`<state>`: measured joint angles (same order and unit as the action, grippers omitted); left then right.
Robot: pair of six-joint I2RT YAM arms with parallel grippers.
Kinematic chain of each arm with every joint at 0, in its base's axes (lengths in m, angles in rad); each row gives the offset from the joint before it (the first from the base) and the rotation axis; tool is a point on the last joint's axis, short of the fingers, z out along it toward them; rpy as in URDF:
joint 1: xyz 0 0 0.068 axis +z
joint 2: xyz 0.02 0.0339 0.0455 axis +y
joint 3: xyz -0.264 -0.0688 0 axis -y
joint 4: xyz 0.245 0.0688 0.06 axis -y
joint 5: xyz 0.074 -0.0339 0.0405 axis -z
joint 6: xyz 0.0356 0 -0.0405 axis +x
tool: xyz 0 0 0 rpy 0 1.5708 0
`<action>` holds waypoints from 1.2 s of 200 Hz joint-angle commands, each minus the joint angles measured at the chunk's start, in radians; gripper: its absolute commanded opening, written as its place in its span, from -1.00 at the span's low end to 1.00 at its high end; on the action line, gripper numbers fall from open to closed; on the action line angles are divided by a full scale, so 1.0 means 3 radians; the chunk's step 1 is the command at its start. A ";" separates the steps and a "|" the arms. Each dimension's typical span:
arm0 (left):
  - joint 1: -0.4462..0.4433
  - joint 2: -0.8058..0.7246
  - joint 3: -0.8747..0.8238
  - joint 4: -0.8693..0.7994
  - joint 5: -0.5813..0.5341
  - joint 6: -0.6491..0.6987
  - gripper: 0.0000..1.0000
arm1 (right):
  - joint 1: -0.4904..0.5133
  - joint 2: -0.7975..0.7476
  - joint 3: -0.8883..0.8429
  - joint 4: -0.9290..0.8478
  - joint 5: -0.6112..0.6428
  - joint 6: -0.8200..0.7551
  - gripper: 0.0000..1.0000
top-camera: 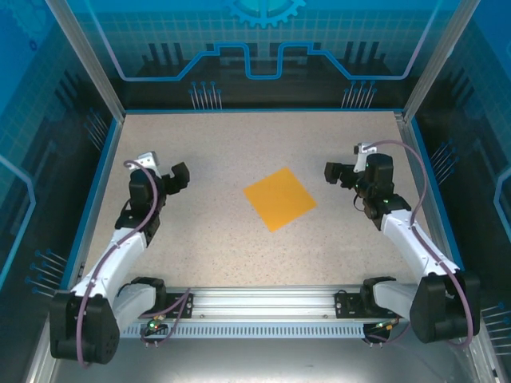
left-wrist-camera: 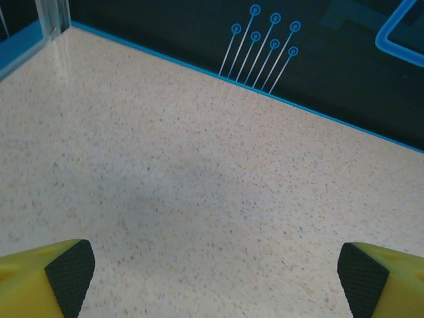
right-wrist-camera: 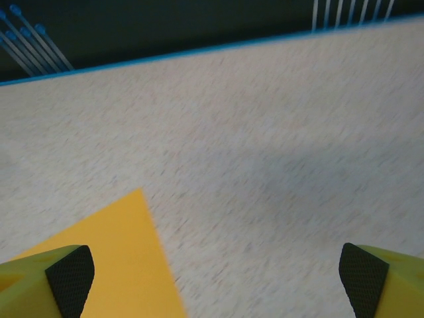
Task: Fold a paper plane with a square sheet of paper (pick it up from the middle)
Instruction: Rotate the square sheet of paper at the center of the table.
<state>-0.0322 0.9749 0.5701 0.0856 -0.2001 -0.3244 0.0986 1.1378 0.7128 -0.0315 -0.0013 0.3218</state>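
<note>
Top external | square sheet of paper apart between left hand, right hand | both released

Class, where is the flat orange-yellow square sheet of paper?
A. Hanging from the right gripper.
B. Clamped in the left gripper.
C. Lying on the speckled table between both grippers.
C: the orange-yellow square sheet of paper lies flat on the speckled table, with the open left gripper and right gripper apart from it on either side.
</note>
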 commanded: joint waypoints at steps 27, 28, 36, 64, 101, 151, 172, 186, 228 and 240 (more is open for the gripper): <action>0.0041 -0.0352 0.0112 -0.0778 0.0083 -0.0427 0.97 | 0.0040 0.0260 0.0427 -0.0813 -0.0958 0.1044 0.99; 0.0041 -0.0359 0.0113 -0.0782 0.0079 -0.0432 0.97 | 0.0039 0.0279 0.0439 -0.0820 -0.0986 0.1052 0.99; 0.0041 -0.0404 0.0124 -0.0813 0.0056 -0.0454 0.97 | 0.0055 0.0476 0.0583 -0.0876 -0.1236 0.1066 0.99; 0.0041 -0.0563 0.0063 -0.0893 -0.0042 -0.0532 0.97 | 0.0464 0.1105 0.1106 -0.1128 -0.1260 0.0899 0.99; 0.0041 -0.0451 0.0189 -0.1126 0.0407 -0.0441 0.97 | 0.1331 0.1310 0.1557 -0.1390 0.0011 0.0769 0.99; 0.0041 -0.0221 0.0151 -0.0989 0.1093 -0.0472 0.97 | 0.1543 0.1919 0.2034 -0.1604 0.0079 0.0622 0.97; 0.0036 -0.0052 0.0149 -0.0911 0.1282 -0.0505 0.97 | 0.1535 0.2313 0.2209 -0.1692 -0.0238 0.0629 0.89; 0.0017 0.0077 0.0160 -0.0874 0.1410 -0.0515 0.97 | 0.1568 0.2442 0.2216 -0.1628 -0.0295 0.0702 0.89; -0.0043 0.0299 0.0152 -0.0893 0.1637 -0.0514 0.97 | 0.1613 0.2588 0.2147 -0.1625 -0.0227 0.0814 0.73; -0.0080 0.0314 0.0137 -0.0930 0.1651 -0.0490 0.97 | 0.1620 0.2604 0.2080 -0.1593 -0.0319 0.0820 0.71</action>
<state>-0.0380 1.0615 0.5999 -0.1944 0.2230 -0.4706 0.5758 1.9228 1.3582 -0.5049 -0.0563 0.5468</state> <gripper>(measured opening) 0.986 0.864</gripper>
